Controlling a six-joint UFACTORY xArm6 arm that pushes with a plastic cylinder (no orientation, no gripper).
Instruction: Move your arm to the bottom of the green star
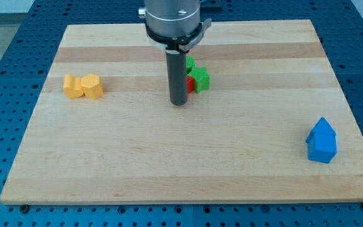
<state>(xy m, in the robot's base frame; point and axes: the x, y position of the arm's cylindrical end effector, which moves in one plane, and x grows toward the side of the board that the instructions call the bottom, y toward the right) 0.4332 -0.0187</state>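
The green star (200, 77) lies near the top middle of the wooden board (188, 157). A red block (190, 84) touches its left side, and another green block (190, 63) sits just above it, partly hidden by the rod. My tip (179, 102) is on the board just below and left of the green star, next to the red block.
Two yellow blocks (83, 86) lie touching each other at the view's left. A blue triangle and a blue cube touch each other at the view's lower right, near the board's right edge.
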